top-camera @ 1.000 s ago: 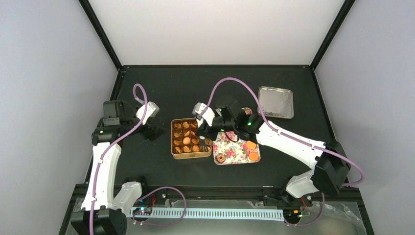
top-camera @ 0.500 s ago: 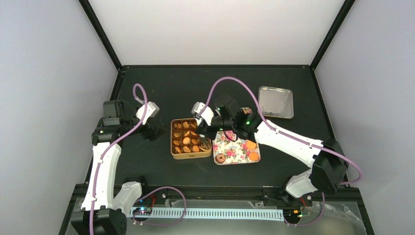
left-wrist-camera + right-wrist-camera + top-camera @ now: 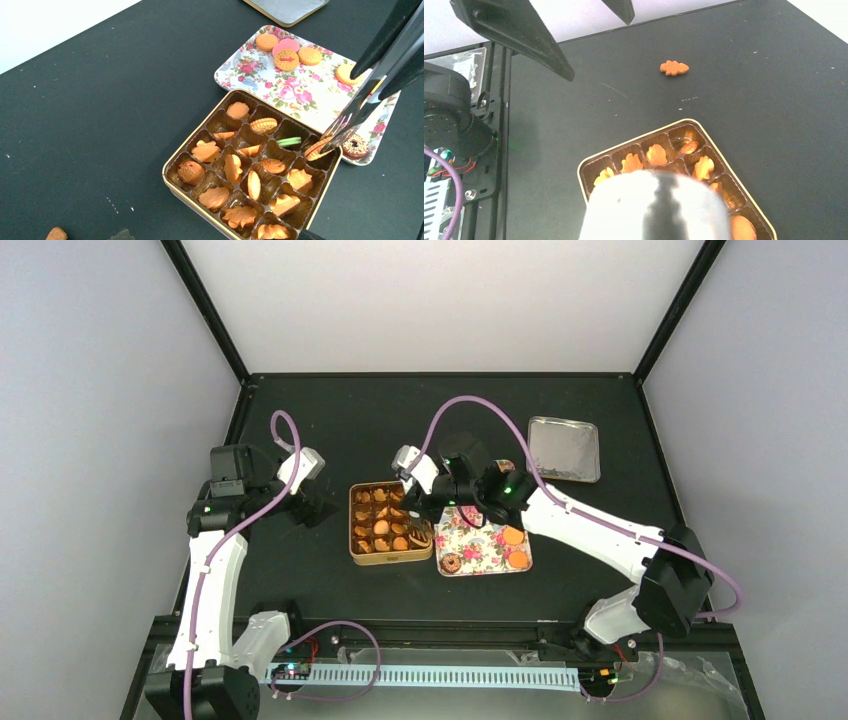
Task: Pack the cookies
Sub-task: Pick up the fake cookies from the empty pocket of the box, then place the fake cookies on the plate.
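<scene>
Orange cookies fill most brown cups of the square gold tin [image 3: 197,199] [image 3: 390,561]; one cup holds a green cookie [image 3: 289,142]. My right gripper [image 3: 436,502] is shut on black tongs [image 3: 380,55]. The tongs' forked tips pinch a round orange cookie [image 3: 316,149] at the tin's corner cup beside the floral tray [image 3: 300,95] [image 3: 485,540]. The tray carries round orange cookies [image 3: 286,59], a pink cookie [image 3: 285,45] and a brown ring [image 3: 356,146]. My left gripper [image 3: 322,510] [image 3: 600,50] hangs open left of the tin. A white blur [image 3: 659,210] hides my right jaws in the right wrist view.
A leaf-shaped orange cookie [image 3: 674,67] [image 3: 56,233] lies loose on the black table left of the tin, below the left gripper. A silver metal lid [image 3: 564,448] rests at the back right. Black frame posts and grey walls close in the table.
The right arm's wrist has shifted slightly toward the back while the tongs' tips stay at the tin's corner cup. The left arm has not moved.
</scene>
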Available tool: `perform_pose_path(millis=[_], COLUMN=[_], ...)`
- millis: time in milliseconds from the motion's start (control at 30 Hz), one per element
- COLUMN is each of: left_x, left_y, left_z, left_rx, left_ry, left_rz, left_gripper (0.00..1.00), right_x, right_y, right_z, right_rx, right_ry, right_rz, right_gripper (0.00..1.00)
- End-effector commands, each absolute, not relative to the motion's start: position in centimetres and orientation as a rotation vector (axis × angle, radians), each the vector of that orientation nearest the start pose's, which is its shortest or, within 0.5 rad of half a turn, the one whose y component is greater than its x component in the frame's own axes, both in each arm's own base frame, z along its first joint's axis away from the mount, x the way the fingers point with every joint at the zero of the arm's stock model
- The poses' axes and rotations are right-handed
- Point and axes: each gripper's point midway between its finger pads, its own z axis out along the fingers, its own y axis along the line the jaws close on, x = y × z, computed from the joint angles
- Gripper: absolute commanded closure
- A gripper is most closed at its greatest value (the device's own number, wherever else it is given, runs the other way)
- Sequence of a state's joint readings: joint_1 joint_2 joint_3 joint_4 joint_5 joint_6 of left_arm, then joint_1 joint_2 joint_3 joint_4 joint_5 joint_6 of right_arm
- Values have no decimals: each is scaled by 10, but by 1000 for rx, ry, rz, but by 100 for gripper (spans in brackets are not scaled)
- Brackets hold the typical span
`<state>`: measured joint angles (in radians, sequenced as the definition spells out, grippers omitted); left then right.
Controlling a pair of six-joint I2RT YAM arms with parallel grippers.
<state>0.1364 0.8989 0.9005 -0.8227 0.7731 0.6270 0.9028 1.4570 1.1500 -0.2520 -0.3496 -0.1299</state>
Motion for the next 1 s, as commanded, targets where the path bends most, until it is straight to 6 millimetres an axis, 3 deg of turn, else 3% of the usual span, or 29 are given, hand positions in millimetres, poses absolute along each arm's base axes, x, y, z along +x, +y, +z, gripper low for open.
perform_pose_path(millis=[0,100,167,500,800,967], left_x=[249,249,249,247,246,246], left_y=[-89,-89,-89,-90,-92,-92], left_z=[251,254,254,254,253,252], left_rx=[871,871,873,879,878,882], left_ry=[1943,1939,1937,1933,1931,1930], left_rz=[-499,-497,-499,-507,-521,-520], left_gripper=[12,12,12,12,12,11], right_x=[241,254,262,275,283,282], right_y=[370,351,339,305,276,271], right_z=[298,324,330,283,256,242], right_rx=[-1129,-1019,-954,-816,-697,-662], right_ry=[1701,1690,1707,1850,1935,1978], right_rz=[791,802,791,723,626,637], right_gripper=[99,99,99,99,99,91])
